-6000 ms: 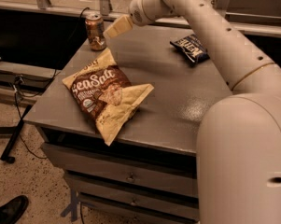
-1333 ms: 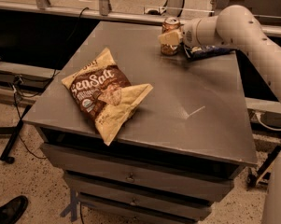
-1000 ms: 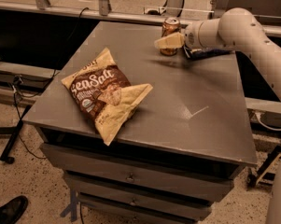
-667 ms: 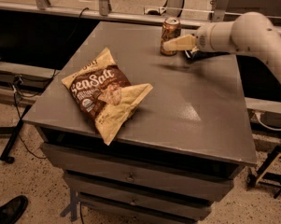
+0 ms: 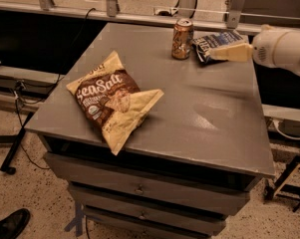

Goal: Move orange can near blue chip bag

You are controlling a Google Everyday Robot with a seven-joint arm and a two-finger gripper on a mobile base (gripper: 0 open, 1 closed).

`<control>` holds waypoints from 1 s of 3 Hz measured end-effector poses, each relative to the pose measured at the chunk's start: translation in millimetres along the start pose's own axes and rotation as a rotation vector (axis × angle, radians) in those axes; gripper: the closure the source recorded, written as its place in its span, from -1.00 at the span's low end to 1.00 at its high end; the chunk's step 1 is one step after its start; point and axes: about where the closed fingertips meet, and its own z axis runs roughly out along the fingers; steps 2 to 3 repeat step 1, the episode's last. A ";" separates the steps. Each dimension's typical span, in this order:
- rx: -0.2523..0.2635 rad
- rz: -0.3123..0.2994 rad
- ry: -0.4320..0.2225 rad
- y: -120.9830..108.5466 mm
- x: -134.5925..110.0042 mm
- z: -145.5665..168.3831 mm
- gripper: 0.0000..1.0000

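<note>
The orange can (image 5: 182,39) stands upright at the far side of the grey table (image 5: 209,118), just left of the blue chip bag (image 5: 217,42), nearly touching it. The dark navy bag lies flat at the far right. My gripper (image 5: 224,53) is over the bag's front edge, to the right of the can and apart from it, holding nothing. Its pale fingers (image 5: 231,53) point left, and the white arm (image 5: 284,51) reaches in from the right edge.
A large tan-and-brown "Sea Salt" bag (image 5: 114,101) lies on the table's front left. Drawers (image 5: 139,188) sit below the tabletop. A metal rail (image 5: 139,19) runs behind the table. A black shoe (image 5: 10,225) is at the bottom left floor.
My gripper carried the can from the far left to beside the blue bag, let go of it, and drew back to the right. The can now stands free.
</note>
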 end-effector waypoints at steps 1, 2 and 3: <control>0.061 -0.025 -0.006 -29.0 9.2 -41.3 -1.00; 0.061 -0.025 -0.006 -29.0 9.2 -41.3 -1.00; 0.061 -0.025 -0.006 -29.0 9.2 -41.3 -1.00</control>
